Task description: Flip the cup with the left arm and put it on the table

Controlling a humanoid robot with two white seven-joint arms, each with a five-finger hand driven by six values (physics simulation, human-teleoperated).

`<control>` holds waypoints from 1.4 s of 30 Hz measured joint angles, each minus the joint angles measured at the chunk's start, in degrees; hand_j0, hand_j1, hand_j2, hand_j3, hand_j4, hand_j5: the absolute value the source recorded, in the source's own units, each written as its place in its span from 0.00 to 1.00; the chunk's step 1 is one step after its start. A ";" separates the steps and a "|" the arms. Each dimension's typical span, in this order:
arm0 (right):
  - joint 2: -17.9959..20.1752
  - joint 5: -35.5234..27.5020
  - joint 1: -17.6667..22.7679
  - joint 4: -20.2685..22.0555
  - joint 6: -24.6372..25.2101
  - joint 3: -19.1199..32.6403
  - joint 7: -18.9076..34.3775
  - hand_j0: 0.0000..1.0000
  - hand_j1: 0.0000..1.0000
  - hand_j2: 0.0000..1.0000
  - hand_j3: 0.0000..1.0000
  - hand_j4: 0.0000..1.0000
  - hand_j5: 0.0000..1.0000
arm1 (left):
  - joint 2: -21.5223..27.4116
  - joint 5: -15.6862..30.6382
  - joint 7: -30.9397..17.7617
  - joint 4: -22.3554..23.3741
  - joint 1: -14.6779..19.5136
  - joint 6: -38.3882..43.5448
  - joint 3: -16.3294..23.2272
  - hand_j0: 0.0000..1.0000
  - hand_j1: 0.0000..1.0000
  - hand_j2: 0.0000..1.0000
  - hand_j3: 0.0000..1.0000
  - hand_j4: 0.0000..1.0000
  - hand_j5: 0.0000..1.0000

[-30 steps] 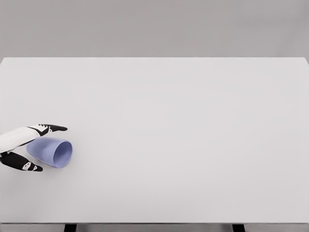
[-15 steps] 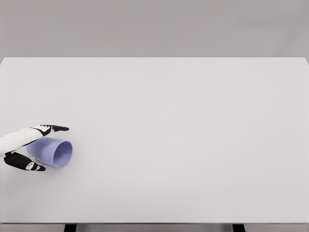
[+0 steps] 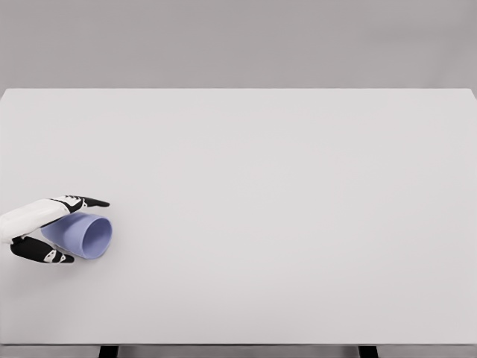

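Cup (image 3: 83, 233) lies sideways as left hand (image 3: 37, 227) closes tighter around it.

Cup (image 3: 83, 234) looks smooth matt lilac plastic; table (image 3: 283, 209) top plain matt white, smooth; left hand (image 3: 46, 227) hard white shell with glossy black fingers (image 3: 89, 202).

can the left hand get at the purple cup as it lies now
Probably yes. The left hand already straddles the cup, which lies on its side on the table, one finger above it and one below. Nothing stands between them, though a firm grip isn't clear.
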State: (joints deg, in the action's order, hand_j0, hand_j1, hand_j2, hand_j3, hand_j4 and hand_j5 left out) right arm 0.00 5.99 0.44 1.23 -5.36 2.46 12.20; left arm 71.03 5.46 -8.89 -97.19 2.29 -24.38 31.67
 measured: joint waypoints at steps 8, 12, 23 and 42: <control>0.00 0.00 0.00 0.00 0.00 0.00 0.00 1.00 1.00 1.00 1.00 1.00 1.00 | -0.33 -0.12 -0.10 0.00 0.00 0.01 0.02 0.89 0.89 0.89 0.89 0.89 0.89; 0.00 0.00 0.00 0.00 0.00 0.00 0.00 1.00 1.00 1.00 1.00 1.00 1.00 | -0.57 -0.17 -0.21 0.00 0.00 0.01 0.31 0.89 0.89 0.89 0.89 0.89 0.89; 0.00 0.00 0.00 0.00 0.00 0.00 0.00 1.00 1.00 1.00 1.00 1.00 1.00 | -0.74 -1.52 -0.28 -0.08 0.00 -0.10 0.84 0.63 0.63 0.63 0.63 0.63 0.63; 0.00 0.00 0.00 0.00 0.00 0.00 0.00 1.00 1.00 1.00 1.00 1.00 1.00 | -1.35 11.11 0.02 -0.46 2.55 -2.13 0.72 0.51 0.51 0.51 0.51 0.51 0.51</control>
State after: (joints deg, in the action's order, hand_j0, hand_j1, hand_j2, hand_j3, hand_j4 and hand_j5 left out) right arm 0.00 5.99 0.44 1.23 -5.36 2.46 12.20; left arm 69.68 16.57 -8.87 -97.65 4.83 -26.52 32.39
